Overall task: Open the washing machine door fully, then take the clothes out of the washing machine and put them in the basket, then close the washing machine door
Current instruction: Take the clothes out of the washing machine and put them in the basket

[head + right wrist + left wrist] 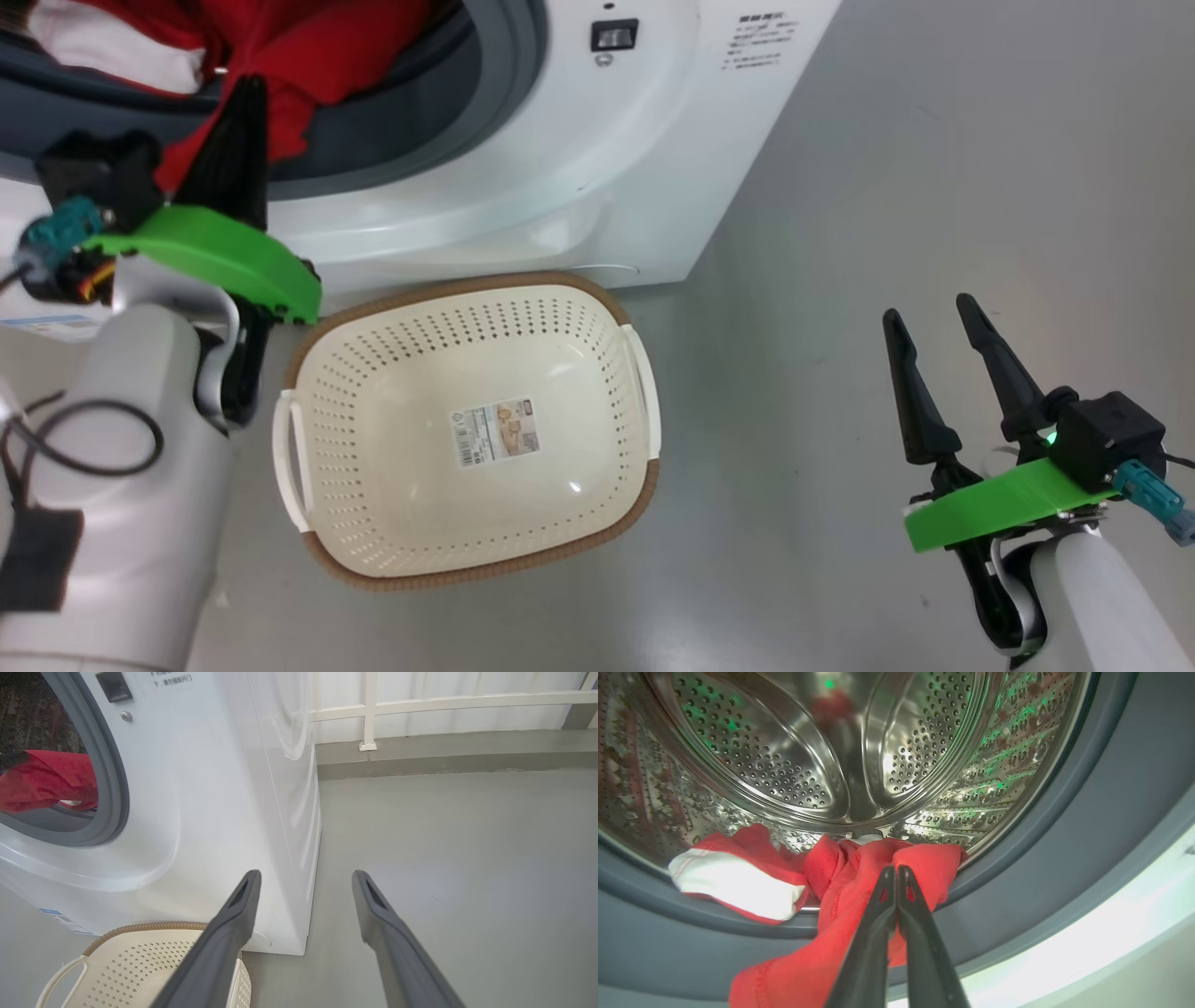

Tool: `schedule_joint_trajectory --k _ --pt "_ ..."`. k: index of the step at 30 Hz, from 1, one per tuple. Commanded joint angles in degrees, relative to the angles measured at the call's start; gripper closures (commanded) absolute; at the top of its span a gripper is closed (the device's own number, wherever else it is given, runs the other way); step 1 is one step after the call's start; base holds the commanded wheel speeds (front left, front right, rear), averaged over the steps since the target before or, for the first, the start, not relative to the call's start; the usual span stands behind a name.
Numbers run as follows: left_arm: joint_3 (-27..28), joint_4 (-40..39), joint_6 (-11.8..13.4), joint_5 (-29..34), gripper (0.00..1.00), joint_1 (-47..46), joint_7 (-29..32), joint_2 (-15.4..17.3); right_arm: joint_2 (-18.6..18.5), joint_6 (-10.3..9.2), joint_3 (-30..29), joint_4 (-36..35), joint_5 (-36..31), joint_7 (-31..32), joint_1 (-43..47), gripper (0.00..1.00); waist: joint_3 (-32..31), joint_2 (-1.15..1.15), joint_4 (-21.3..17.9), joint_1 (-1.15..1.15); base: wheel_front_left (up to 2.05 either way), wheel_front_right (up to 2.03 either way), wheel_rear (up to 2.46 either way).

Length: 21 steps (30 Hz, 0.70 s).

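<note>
We see one washing machine [560,177], one basket [373,392]. Our left claw [896,871] pinches red clothes [831,877] over the grey ring [1064,835]; our right claw [926,313] is wide.

Bright even light, drum glare, wide-angle distortion

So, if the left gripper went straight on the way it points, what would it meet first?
The red clothes: the left gripper is shut on a fold of them at the drum mouth. Past that, probably the drum's perforated back wall, though depth there is unclear.
</note>
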Motion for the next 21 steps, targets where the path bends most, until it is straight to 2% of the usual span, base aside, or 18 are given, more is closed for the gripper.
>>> schedule_joint_trajectory --k 1,13,14,21 --pt "2.64 -2.41 0.17 0.99 1.00 1.22 -0.52 1.81 -0.61 0.34 0.86 -1.46 -0.47 -0.37 1.32 0.00 -0.85 0.00 0.80 0.00 0.00 0.00 0.00" --pt "15.75 -20.02 -1.53 8.69 1.00 13.87 -0.52 -5.21 -1.66 0.34 -0.54 -1.21 -0.75 -0.37 2.25 0.00 -2.53 0.00 3.36 0.00 0.00 0.00 0.00" --pt "17.33 -23.26 -1.81 9.61 1.00 15.81 -0.52 -6.16 -1.72 0.34 -0.60 -1.07 -0.80 -0.37 2.31 0.00 -2.91 0.00 3.59 0.00 0.00 0.00 0.00" --pt "20.55 -35.21 -2.32 11.08 1.00 22.02 -0.52 -8.17 -1.84 0.34 -0.76 -1.05 -0.80 -0.37 3.11 0.00 -4.07 0.00 4.14 0.00 0.00 0.00 0.00"
